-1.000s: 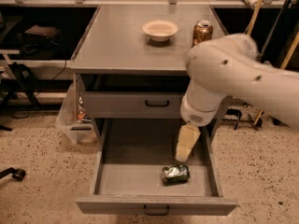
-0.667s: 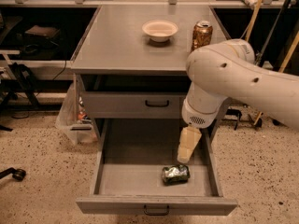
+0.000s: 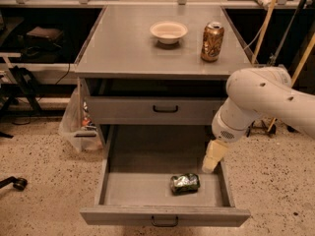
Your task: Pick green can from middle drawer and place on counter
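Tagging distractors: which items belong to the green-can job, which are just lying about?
Job: green can, on its side in the open middle drawer; counter; gripper, over drawer's right side.
Lying about: white bowl, brown-gold can, both on counter.

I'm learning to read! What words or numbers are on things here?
Nothing can be read.
On the green can in the middle drawer: marks too blurred.
On the brown-gold can on the counter: pattern unreadable.
On the gripper, just right of the green can: no writing.
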